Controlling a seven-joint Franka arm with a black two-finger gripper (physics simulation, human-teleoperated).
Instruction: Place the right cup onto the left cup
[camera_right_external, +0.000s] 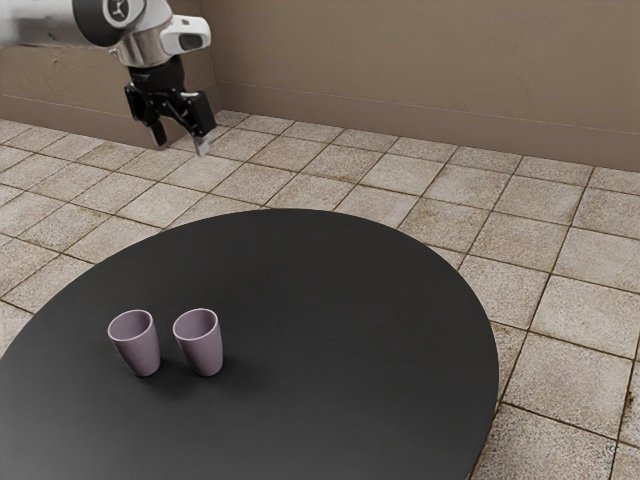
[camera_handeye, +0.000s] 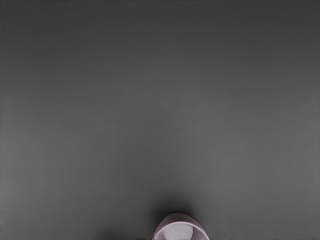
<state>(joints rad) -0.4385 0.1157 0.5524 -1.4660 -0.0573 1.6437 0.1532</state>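
The cup on the exterior view's right (camera_right_external: 201, 343), probably the 1 to lift, stands upright on the dark surface (camera_right_external: 350, 350), just beside the other cup (camera_right_external: 137, 343), not touching it. From the pincer (camera_right_external: 181, 143), spread wide and holding nothing, it lies well below and nearer the viewer, so the coming move should go across, then straight down its vertical axis.
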